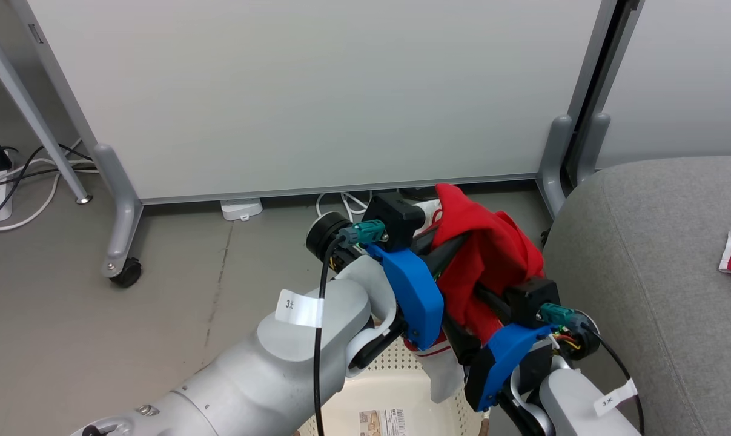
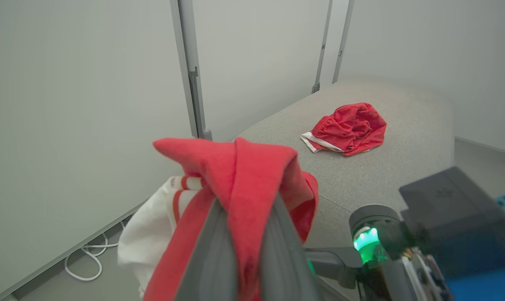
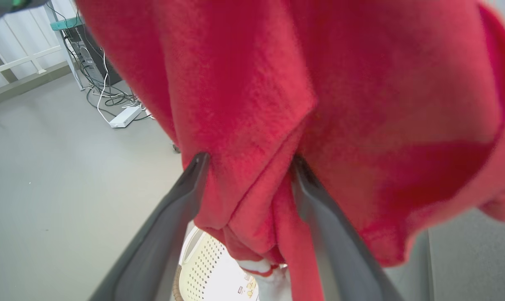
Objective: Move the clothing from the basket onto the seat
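red garment (image 1: 492, 254) hangs above the basket (image 1: 395, 369) in the head view, draped over the left gripper (image 1: 447, 249), its white end trailing down toward the basket. the seat (image 1: 644, 260) lies just to the right, and the right gripper (image 1: 489, 298), on that nearer side, sits under the folds. from the left wrist, the two fingers are clenched on a fold that spills over their tips; the seat is ahead and rightward, with a second garment (image 2: 348, 127) on top, well apart. from the right wrist, the fingers stand spread wide, a fold hanging loose between them, basket below. i judge the carry goes rightward over the seat's edge.
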